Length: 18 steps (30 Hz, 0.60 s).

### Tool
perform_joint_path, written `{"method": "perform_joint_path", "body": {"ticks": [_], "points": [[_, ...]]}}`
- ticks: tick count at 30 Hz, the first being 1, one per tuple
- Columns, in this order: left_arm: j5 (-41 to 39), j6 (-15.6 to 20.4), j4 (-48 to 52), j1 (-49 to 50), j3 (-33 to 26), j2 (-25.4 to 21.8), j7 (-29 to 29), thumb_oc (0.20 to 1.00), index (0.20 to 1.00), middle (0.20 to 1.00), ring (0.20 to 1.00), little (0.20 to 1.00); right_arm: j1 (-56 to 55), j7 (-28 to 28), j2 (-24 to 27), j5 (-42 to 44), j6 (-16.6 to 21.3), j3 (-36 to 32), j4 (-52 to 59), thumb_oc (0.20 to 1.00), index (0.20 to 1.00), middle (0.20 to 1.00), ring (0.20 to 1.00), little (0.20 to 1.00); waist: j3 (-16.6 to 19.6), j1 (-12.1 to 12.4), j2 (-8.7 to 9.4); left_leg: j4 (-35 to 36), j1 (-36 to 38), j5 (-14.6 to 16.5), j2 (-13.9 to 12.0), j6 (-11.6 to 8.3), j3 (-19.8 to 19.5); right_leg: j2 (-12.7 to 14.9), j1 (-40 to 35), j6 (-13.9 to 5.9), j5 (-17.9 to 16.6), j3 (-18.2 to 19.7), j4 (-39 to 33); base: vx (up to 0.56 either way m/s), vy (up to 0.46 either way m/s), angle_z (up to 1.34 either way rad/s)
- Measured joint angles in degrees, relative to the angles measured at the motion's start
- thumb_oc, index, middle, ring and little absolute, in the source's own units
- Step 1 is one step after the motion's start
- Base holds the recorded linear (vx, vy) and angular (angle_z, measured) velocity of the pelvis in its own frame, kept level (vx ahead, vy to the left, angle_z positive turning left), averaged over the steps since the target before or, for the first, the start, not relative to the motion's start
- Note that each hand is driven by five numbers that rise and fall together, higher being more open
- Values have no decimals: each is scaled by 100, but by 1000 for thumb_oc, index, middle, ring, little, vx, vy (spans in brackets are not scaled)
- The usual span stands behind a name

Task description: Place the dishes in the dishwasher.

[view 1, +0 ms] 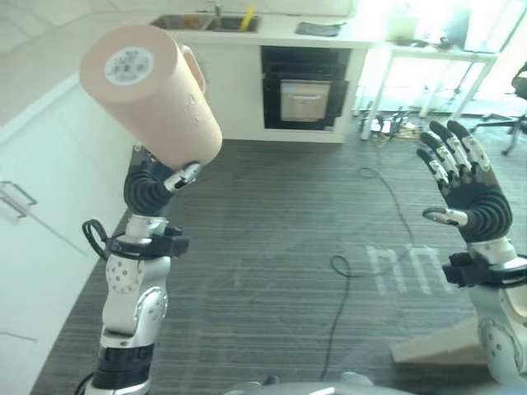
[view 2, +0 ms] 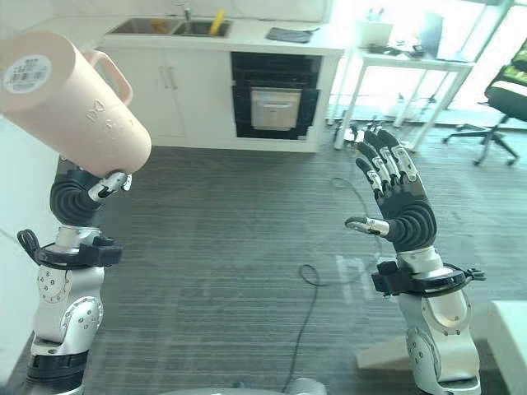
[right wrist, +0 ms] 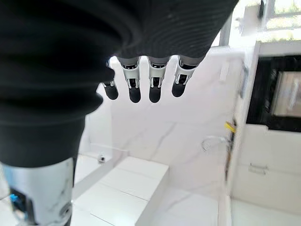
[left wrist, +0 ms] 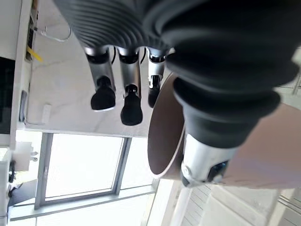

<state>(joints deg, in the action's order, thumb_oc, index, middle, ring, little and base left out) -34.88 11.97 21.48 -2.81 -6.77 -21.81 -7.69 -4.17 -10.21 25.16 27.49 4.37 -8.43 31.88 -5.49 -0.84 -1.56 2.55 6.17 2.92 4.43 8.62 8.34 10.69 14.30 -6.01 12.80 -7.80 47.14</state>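
Note:
A tall peach-coloured cup (view 1: 156, 99) with a handle is held high at the left, tilted, its labelled base turned toward me. My left hand (view 1: 148, 189) is under it; in the left wrist view the thumb (left wrist: 207, 155) presses the cup's outer wall (left wrist: 268, 150) beside the open rim, so the hand is shut on the cup. My right hand (view 2: 399, 202) is raised at the right, palm turned inward, fingers (right wrist: 134, 87) straight and spread, holding nothing.
At the back, a white counter (view 1: 272, 33) carries a sink (view 1: 206, 23), a yellow item (view 1: 247, 16) and a dark cloth (view 1: 319, 29). Below it is a dark built-in appliance (view 1: 305, 90). White cabinets (view 1: 33, 206) line the left. A white table (view 1: 428, 53) stands back right.

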Motion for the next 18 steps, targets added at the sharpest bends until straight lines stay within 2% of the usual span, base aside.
{"method": "perform_joint_path", "body": {"ticks": [1,2,3,4,5,6,7,8,9,10,11,12,13,14,16,18], "points": [[2,-74,-10,-2,6,-72,-9,200,200,200,200,200,0,0,22,-47,-9,146,-47,1000,1000,1000,1000,1000,-11,-47,-20,58,193,99,-84,-185,7,-257,86,97,51,-244,-912,503,-167,4],[0,-85,-43,6,-10,-142,-36,200,200,200,200,200,-53,11,64,-46,-8,129,-127,1000,1000,1000,1000,1000,-7,-50,12,45,337,195,-119,-345,0,-575,121,214,-102,-674,-2429,496,-220,34],[-2,-80,-48,70,-25,-162,-48,200,200,200,200,200,-142,8,263,-41,31,76,-186,1000,1000,1000,1000,1000,1,-147,151,42,404,361,-33,-568,-23,-749,248,298,-417,-783,-3621,554,-266,63],[0,-88,-72,156,-28,-158,-57,200,200,200,200,200,-216,4,381,-35,28,15,-269,1000,1000,1000,1000,1000,-11,-305,164,29,442,484,-22,-550,-60,-835,373,335,-742,-674,-4348,478,-261,91],[1,-86,-143,159,-28,-129,-43,200,200,200,200,200,-276,1,391,-26,27,-110,-351,1000,1000,1000,1000,1000,-43,-394,128,27,467,531,-26,-503,-200,-892,500,163,-1189,-204,-5152,670,-470,100],[5,-84,-202,129,75,-34,-1,200,200,200,200,200,-233,4,378,21,25,-186,-453,1000,1000,1000,1000,1000,-224,-504,31,27,669,537,-72,-506,-148,-690,922,36,-1509,-48,-5265,564,-439,80],[7,-72,-187,161,124,-42,4,200,200,200,200,200,-176,-34,356,21,20,-162,-451,1000,1000,1000,1000,1000,-342,-489,-45,19,852,628,-155,-660,-102,-604,993,38,-1512,-414,-5082,562,-469,24],[7,-68,-177,303,119,-112,1,200,200,200,200,200,-130,-79,366,23,9,-170,-434,1000,1000,1000,1000,1000,-430,-401,-121,-28,1256,761,-246,-881,37,-663,936,292,-1483,-837,-4489,372,-341,-11],[4,-50,-163,309,98,-116,26,200,200,200,200,200,-131,-78,420,41,35,-180,-424,1000,1000,1000,1000,1000,-419,-358,-57,-138,1464,830,-230,-996,-11,-718,695,469,-1395,-823,-4291,446,-394,3],[0,-31,-49,288,62,-74,34,200,200,200,200,200,-120,-69,559,72,36,-183,-441,1000,1000,1000,1000,1000,-348,-402,79,-277,1687,961,-222,-1211,-165,-804,334,781,-1655,-688,-4180,479,-399,31],[0,-28,133,260,80,63,43,200,200,200,200,200,-26,-45,645,72,-24,-198,-479,1000,1000,1000,1000,1000,-333,-405,-24,-397,1835,984,-391,-1267,-182,-897,334,880,-1958,-718,-3856,433,-375,30],[-2,-18,248,227,80,96,50,200,200,200,200,200,58,-53,642,76,-48,-181,-481,1000,1000,1000,1000,1000,-327,-393,-38,-583,1855,924,-492,-1364,-132,-992,295,1092,-2047,-708,-3703,366,-359,-8],[-3,25,321,189,91,130,75,200,200,200,200,200,217,-74,614,77,-104,-152,-486,1000,1000,1000,1000,1000,-318,-366,-73,-900,1834,700,-649,-1455,-65,-1162,198,1291,-1795,-703,-3554,297,-355,-28],[-4,30,317,119,130,147,86,200,200,200,200,200,265,-127,573,77,-162,-155,-452,1000,1000,1000,1000,1000,-301,-321,39,-1820,1482,258,-745,-1585,92,-1250,-60,1429,-1693,-587,-3650,247,-344,-41],[-3,47,328,147,116,99,89,200,200,200,200,200,205,-204,641,81,-172,-153,-448,1000,1000,1000,1000,1000,-286,-316,248,-3711,108,323,-842,-1612,159,-1377,-690,1530,-1568,-375,-4221,315,-408,-46],[5,35,327,253,145,116,93,200,200,200,200,200,135,-288,635,83,-220,-169,-474,1000,1000,1000,1000,1000,-306,-286,377,-5266,-1248,312,-933,-1596,64,-1484,-1049,1706,-1367,-199,-4417,246,-198,-67]]}}
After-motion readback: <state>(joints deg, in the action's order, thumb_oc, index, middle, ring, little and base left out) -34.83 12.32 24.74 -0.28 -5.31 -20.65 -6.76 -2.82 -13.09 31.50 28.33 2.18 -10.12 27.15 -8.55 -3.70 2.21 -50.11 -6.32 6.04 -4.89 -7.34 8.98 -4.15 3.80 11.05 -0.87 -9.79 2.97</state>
